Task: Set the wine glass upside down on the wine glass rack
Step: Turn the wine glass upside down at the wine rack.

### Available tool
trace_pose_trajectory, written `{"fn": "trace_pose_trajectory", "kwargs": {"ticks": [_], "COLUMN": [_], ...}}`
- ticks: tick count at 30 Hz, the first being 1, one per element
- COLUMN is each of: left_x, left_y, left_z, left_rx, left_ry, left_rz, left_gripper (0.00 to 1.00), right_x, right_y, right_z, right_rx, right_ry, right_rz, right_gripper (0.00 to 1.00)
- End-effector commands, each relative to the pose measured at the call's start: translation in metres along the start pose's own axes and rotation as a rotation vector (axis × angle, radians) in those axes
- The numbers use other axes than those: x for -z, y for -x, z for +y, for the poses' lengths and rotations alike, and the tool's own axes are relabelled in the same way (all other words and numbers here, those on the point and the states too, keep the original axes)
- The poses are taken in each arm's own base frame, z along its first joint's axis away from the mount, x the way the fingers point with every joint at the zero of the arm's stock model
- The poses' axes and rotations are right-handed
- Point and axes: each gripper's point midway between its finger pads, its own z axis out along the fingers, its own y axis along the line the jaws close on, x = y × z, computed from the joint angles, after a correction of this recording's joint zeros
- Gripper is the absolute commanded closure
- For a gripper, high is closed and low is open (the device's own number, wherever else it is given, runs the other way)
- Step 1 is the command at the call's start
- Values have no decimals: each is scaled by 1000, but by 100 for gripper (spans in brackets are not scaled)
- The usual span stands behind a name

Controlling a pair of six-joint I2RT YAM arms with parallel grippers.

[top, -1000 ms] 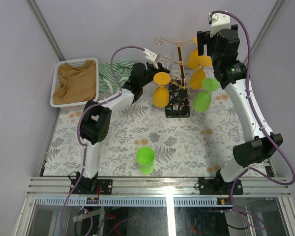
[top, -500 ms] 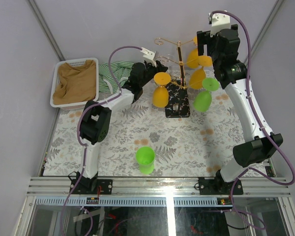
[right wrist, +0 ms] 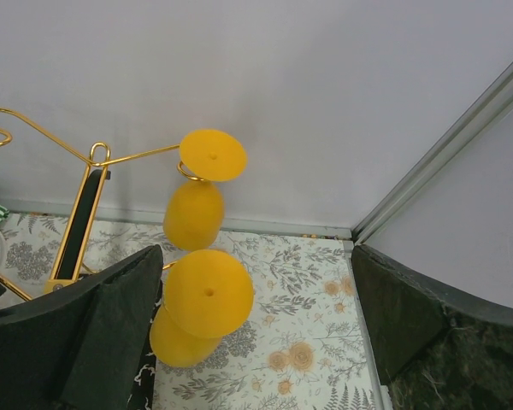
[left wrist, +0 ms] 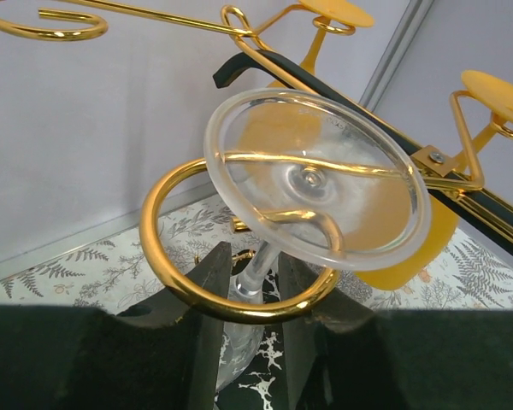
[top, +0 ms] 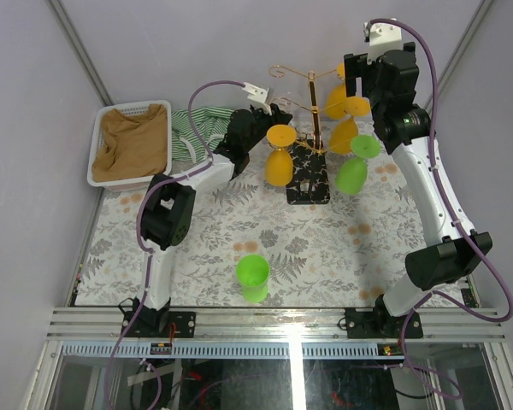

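Observation:
The clear wine glass [left wrist: 316,184] hangs upside down, its foot resting above a curled gold hook [left wrist: 167,265] of the wine glass rack [top: 312,111], whose black patterned base [top: 309,175] stands on the table. My left gripper [left wrist: 254,256] [top: 272,115] stands narrowly open around the stem; a thin gap shows beside the left finger. My right gripper [right wrist: 252,333] [top: 352,81] is wide open, high on the rack's right side, above two hanging orange glasses [right wrist: 207,290], holding nothing.
Another orange glass [top: 279,162] and a green glass [top: 353,171] also hang on the rack. A green cup [top: 253,275] stands at the front middle. A white basket [top: 95,149] with brown cloth and a striped cloth [top: 188,128] lie at the back left.
My left jaws have eased slightly apart around the stem. The right arm has not moved.

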Motion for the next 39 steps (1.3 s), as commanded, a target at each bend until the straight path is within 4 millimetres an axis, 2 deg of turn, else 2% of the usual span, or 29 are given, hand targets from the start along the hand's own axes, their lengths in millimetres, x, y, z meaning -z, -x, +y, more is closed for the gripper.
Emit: {"fn": "trace_pose_trajectory", "kwargs": {"ticks": [1, 22, 30, 39], "left_x": [-2, 20, 23, 15], "left_y": [41, 50, 65, 70], "left_z": [12, 29, 34, 35], "left_rx": [-15, 4, -14, -20], "left_ry": [65, 182, 212, 210], "left_rz": [-152, -216, -266, -291], "left_gripper": [72, 68, 66, 76], "right_x": [4, 4, 4, 7], "right_y": [20, 16, 15, 17], "right_z": [-10, -9, -7, -9], "right_rx": [-4, -3, -7, 6], "right_ry": [-19, -13, -2, -5], "right_rz": [-62, -52, -51, -51], "right_gripper": [2, 2, 2, 2]}}
